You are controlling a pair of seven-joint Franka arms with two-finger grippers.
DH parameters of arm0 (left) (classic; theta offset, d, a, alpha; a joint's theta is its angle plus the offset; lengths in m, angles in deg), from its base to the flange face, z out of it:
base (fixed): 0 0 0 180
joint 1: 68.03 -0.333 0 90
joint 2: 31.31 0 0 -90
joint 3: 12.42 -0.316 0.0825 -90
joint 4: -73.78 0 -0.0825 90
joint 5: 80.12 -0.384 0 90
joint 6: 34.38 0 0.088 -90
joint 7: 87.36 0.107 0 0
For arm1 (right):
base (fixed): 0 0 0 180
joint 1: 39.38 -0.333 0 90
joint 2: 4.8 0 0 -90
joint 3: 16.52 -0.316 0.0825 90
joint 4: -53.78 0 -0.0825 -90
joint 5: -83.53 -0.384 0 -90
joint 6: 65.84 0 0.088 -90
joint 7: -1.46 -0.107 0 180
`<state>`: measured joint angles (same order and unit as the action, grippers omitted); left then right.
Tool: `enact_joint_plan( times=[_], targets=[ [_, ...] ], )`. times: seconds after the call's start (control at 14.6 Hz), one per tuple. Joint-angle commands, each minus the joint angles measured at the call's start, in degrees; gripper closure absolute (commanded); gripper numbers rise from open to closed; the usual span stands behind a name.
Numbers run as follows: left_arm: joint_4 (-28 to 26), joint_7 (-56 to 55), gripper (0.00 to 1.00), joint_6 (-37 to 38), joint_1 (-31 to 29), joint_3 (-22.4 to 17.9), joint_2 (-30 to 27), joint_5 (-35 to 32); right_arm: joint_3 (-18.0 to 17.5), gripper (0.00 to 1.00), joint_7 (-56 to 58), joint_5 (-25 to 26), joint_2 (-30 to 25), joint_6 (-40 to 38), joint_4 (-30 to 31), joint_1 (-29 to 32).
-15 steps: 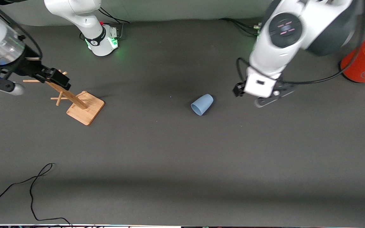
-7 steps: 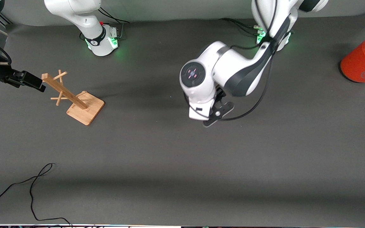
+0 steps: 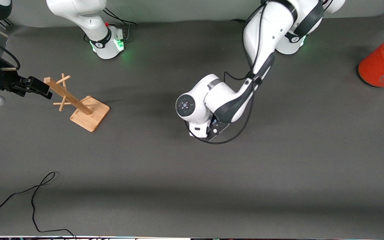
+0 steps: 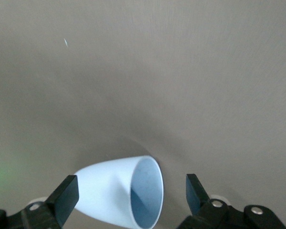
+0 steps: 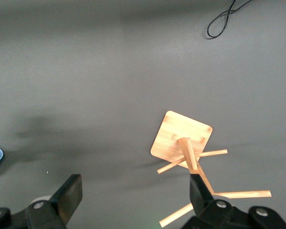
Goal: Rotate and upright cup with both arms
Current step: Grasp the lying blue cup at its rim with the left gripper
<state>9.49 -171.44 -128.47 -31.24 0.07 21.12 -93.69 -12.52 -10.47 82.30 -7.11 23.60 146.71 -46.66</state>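
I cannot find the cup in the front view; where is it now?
The cup lies on its side mid-table, hidden under the left arm; the left wrist view shows it between the open left gripper fingers.

Left arm reaches from its base down to mid-table, wrist bent low, left gripper (image 4: 128, 198) pointing down with fingers (image 4: 66, 193) spread wide apart. Right arm is out at its own end of the table, right gripper (image 5: 133, 198) raised in the air, fingers (image 5: 71, 191) spread wide too, nothing between them.
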Motion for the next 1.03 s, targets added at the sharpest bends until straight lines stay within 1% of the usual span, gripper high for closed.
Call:
enact_joint_plan(
  times=[0.0, 0.21, 0.27, 0.41, 0.48, 0.76, 0.82, 0.96],
  targets=[
    [-0.83, -2.83, 0.00, 1.37, 2.58, -0.72, 0.83, -1.03, 0.30, 0.00, 1.56, -1.32, -1.56, 0.47, 1.56, -0.89],
    [-3.21, -3.63, 0.00, 1.72, 2.58, -0.63, 0.74, -0.33, 0.39, 0.00, 2.43, -1.32, -1.64, 0.47, 1.73, -0.89],
    [-3.12, -3.72, 0.00, 2.07, 2.58, -0.63, 0.65, -0.06, 0.57, 0.00, 4.09, -1.41, -1.64, 0.39, 1.74, -0.89],
    [-3.04, -3.63, 0.00, 4.61, 2.58, -0.63, 0.48, 0.11, 1.44, 0.00, 6.90, -3.42, -1.73, -0.05, 1.73, -0.80],
    [-3.03, -3.63, 0.00, 5.67, 2.49, -0.63, 0.39, 0.20, 2.32, 0.00, 7.44, -3.61, -1.82, -0.23, 1.74, -0.80],
    [-3.03, -3.63, 0.00, 7.35, 2.58, -0.45, 0.30, 0.29, 2.50, 0.00, 7.71, -3.61, -2.43, -0.84, 1.74, -0.80],
    [-3.03, -3.63, 0.11, 7.52, 2.49, -0.36, 0.21, 0.90, 2.50, 0.00, 7.71, -3.61, -2.44, -0.93, 1.65, -0.80],
    [-2.77, -3.72, 0.60, 8.49, 2.41, -0.45, 0.12, 2.22, 2.50, 0.00, 7.80, -3.61, -2.52, -0.93, 1.65, -0.80]
  ],
)
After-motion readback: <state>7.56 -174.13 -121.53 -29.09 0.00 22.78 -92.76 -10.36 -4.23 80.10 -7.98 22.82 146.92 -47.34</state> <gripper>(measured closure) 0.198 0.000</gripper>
